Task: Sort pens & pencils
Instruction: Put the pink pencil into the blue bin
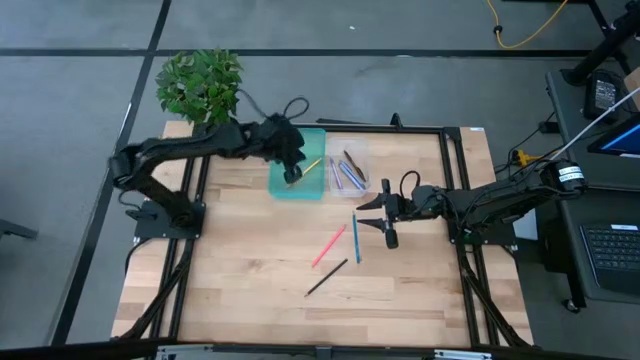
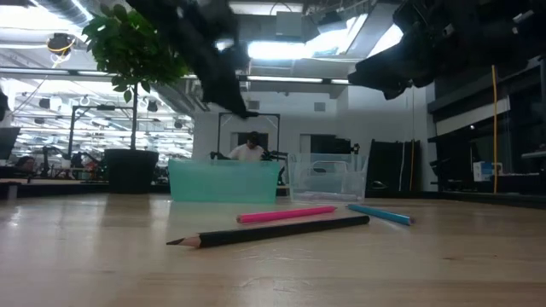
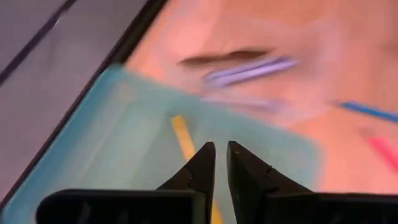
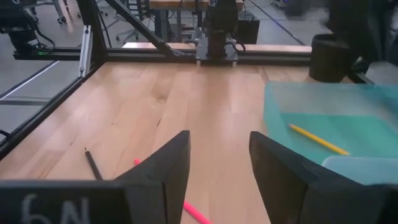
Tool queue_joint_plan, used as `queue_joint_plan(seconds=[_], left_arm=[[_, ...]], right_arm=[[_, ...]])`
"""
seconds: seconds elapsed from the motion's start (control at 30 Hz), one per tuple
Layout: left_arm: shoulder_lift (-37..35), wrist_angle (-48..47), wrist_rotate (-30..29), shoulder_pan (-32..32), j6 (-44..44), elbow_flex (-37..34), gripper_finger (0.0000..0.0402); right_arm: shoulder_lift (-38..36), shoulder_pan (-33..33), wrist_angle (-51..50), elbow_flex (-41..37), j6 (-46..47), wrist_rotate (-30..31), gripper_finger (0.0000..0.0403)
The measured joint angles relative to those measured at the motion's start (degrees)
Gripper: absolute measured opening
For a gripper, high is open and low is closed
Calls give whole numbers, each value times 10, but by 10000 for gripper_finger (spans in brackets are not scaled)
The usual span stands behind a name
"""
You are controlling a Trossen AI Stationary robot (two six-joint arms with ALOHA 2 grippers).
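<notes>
Hovering over teal tray point(image 1: 283, 186), left gripper point(image 3: 221, 163) nearly together, empty, above yellow pencil point(image 3: 184, 138); right gripper point(image 4: 219, 163) apart

Our left gripper point(image 3: 221, 163) hangs with its fingers nearly together, a narrow gap between the tips; our right gripper point(image 4: 217, 163) waits, fingers partly open.

Handwritten white "6N", apparently inverted, on the right gripper point(image 4: 214, 165) housing

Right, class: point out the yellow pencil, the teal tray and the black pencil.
yellow pencil point(image 4: 318, 139), right wrist view, mid-shaft.
teal tray point(image 1: 278, 186), high view, near left corner of its rim.
black pencil point(image 2: 273, 231), low view, mid-shaft.
</notes>
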Motion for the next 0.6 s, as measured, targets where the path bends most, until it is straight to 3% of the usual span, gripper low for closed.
queue_joint_plan(seconds=[0.2, 0.33, 0.47, 0.6], left_arm=[[-114, 101, -1, -108, -14, -115, 12], [-168, 262, 1, -203, -57, -240, 2], [-176, 454, -8, -292, -87, -359, 4], [-158, 585, -62, -359, -108, -418, 14]], right_arm=[[0, 3, -13, 0, 11, 0, 167], [0, 14, -12, 0, 14, 0, 167], [0, 24, -4, 0, 14, 0, 167], [0, 30, 9, 0, 13, 0, 167]])
